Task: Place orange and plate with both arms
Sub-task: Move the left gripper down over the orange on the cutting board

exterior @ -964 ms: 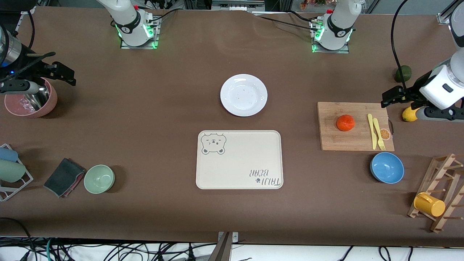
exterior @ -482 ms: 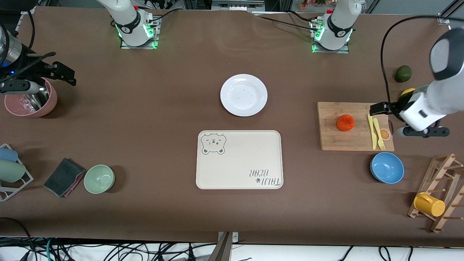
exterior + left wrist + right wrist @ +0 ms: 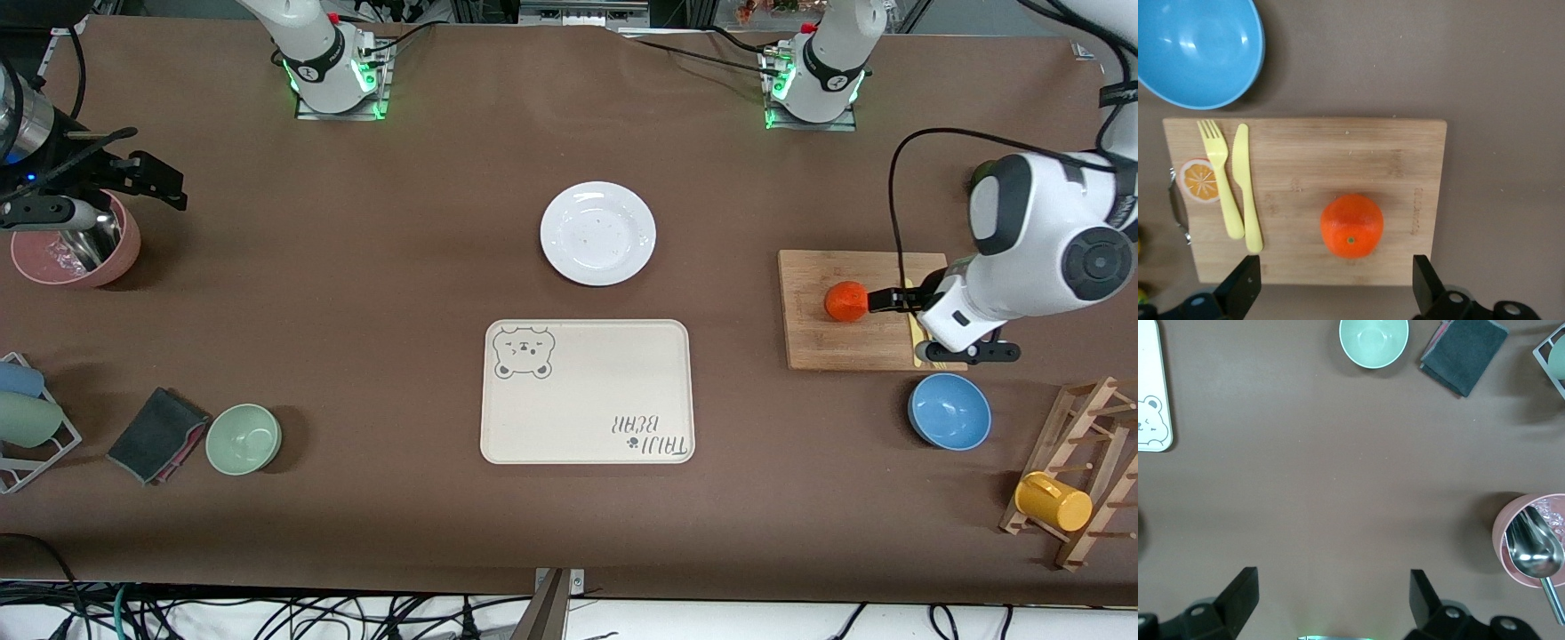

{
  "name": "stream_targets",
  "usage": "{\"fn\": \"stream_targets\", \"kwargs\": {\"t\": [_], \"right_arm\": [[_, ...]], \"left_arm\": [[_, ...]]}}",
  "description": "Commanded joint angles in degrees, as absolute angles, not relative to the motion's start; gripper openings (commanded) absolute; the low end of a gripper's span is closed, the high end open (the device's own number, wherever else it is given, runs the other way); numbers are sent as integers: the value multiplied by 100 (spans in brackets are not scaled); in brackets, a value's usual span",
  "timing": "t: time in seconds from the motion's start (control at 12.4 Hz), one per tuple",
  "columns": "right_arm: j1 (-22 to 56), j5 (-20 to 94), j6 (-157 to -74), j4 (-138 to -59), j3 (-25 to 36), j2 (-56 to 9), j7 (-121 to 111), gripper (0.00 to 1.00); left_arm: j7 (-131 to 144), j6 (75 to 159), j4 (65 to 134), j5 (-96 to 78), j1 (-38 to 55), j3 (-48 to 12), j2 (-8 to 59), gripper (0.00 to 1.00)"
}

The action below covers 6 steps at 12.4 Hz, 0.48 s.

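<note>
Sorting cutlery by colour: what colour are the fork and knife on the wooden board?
Both pale yellow plastic fork and knife; clearest in the left wrist view.

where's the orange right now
The orange sits on the wooden cutting board toward the left arm's end of the table, beside the yellow fork and knife, under the left gripper.

High front camera faces both arm bases across the table. Each wrist camera looks straight down; the left shares the cutting board [image 3: 1305, 200].
</note>
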<state>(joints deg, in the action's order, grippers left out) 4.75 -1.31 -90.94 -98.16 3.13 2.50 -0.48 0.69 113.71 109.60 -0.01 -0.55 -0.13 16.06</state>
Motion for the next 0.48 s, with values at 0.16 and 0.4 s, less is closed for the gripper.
{"fn": "stream_targets", "kwargs": {"t": [0.16,0.4], "right_arm": [[483,-62,-9018,-9747,316,246,-97,100],[483,-62,-9018,-9747,316,246,-97,100]], "left_arm": [[176,12752,12216,62,-88,-70,1458,100],[158,12788,12270,62,-105,-70,1695,100]]}}
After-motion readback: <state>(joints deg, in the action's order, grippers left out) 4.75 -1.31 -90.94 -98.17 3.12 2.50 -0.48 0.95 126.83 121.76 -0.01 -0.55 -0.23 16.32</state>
